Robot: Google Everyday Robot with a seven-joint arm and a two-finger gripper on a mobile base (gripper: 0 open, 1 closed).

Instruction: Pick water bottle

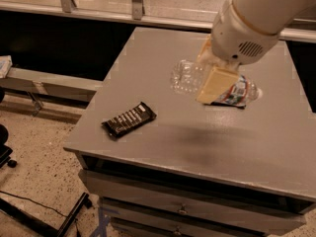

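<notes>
The water bottle [186, 76] is a clear ribbed plastic bottle lying on its side, with its banded label and white cap pointing right. My gripper [209, 81] is shut across the bottle's middle and holds it off the grey table [148, 58]. One cream finger [216, 85] covers the near side of the bottle. A soft shadow lies on the table below it. The white arm comes in from the upper right.
A black snack bar wrapper [129, 120] lies near the table's front left edge. A dark blue snack wrapper [228, 104] shows as a sliver under the bottle's label end. Drawers sit below the table front. A dark gap and rails run behind the table.
</notes>
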